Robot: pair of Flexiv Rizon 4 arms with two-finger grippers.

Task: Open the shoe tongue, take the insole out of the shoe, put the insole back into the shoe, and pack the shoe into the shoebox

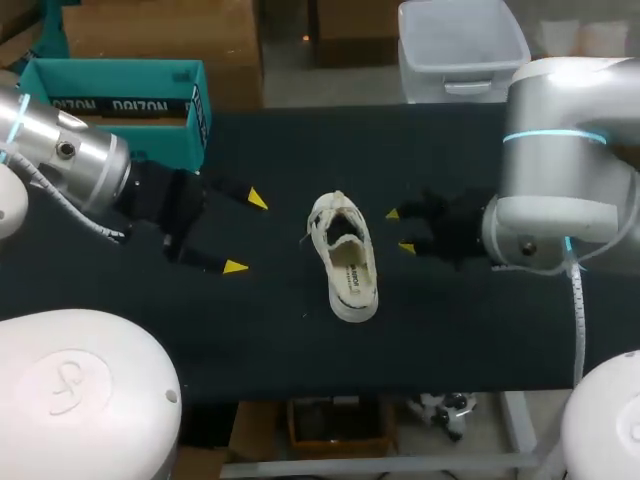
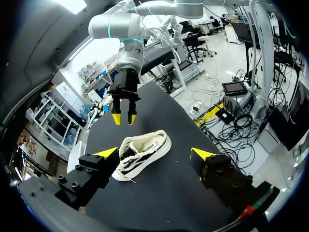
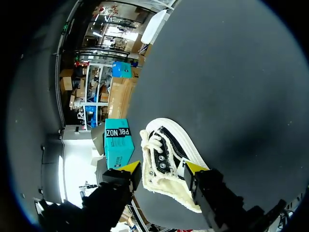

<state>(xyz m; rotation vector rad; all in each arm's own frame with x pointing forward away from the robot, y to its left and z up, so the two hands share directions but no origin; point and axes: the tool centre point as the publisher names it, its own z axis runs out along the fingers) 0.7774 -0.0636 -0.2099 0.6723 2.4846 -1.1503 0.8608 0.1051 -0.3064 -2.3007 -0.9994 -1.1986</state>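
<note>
Counter (image 1: 300, 350): dark and flat, running across under everything.
Shoe (image 1: 345, 255): pale sneaker sitting on its sole right in the middle of the counter, opening up, laces loose and trailing off one side. Lying ahead of the left fingers in the left wrist view (image 2: 140, 157), and close up in the right wrist view (image 3: 166, 154).
Insole (image 1: 355, 272): inside the shoe, tan surface showing through the opening.
Right end effector (image 1: 399, 230): fingers spread a little, holding nothing, yellow tips just beside the shoe and not touching it. Hanging over the far side of the shoe in the left wrist view (image 2: 123, 118).
Left end effector (image 1: 246, 232): fingers spread wide, nothing held, near the shoe on its other side, tips pointing at it.
Shoebox (image 1: 120, 105): teal, open at the top, at the far left edge of the counter, well apart from the shoe.
</note>
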